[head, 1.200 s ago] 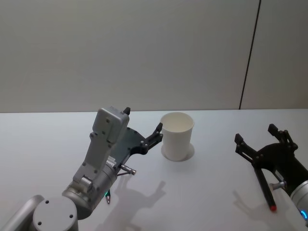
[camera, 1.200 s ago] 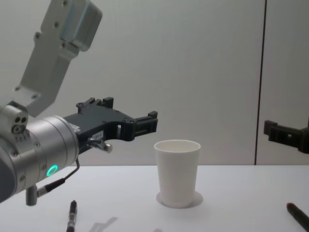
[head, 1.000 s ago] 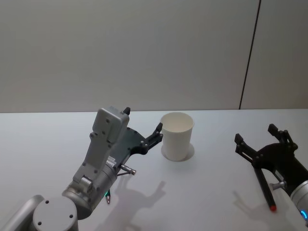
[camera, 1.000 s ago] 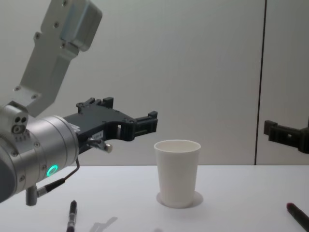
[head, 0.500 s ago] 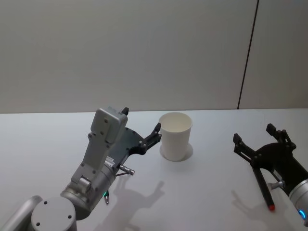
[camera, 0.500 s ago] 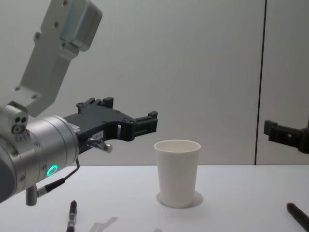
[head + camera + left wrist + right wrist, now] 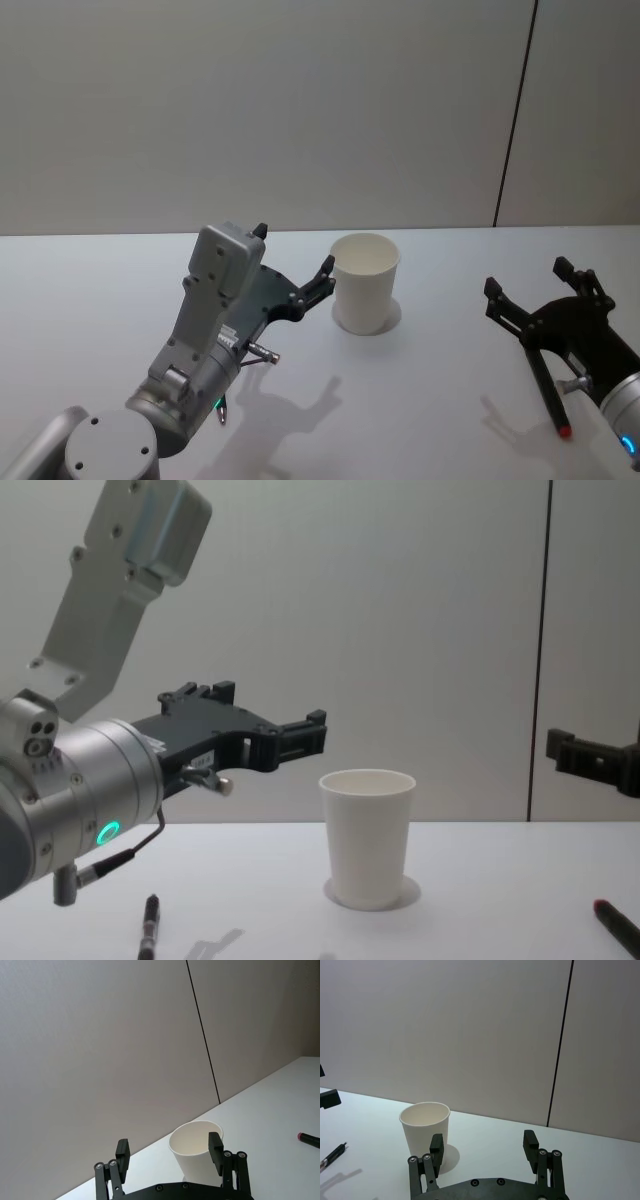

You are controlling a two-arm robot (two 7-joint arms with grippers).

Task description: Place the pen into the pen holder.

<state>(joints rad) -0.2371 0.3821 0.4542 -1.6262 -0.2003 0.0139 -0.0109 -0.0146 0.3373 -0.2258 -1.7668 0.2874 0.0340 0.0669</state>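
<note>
A plain pale wall (image 7: 300, 100) with one dark vertical seam (image 7: 515, 110) stood behind a white table (image 7: 450, 260). The pen holder (image 7: 365, 285), a white paper cup, stood upright near the middle of the table, toward the wall, with nothing visible inside it from the wrist views. The left hand (image 7: 293, 252) hung above the table on the cup's left, its two black fingers spread wide apart and gripping nothing; it pointed toward the cup, and from the chest view its foremost fingertip sat just left of the rim and a little higher, apart from it. In the left wrist view the cup appeared ahead, between the spread fingers. A black pen (image 7: 150, 925) lay flat on the table below and behind that hand, near the left arm (image 7: 200, 350), well short of the cup. The right hand (image 7: 527, 277) hovered over the right side of the table, well apart from the cup, its fingers likewise spread and empty. Below it a dark pen with a red tip (image 7: 550, 395) lay flat on the table, the red end toward the robot; the chest view showed that pen resting on the surface while the hand sat clearly higher, not touching it. Neither pen was in the cup, and neither touched it.
</note>
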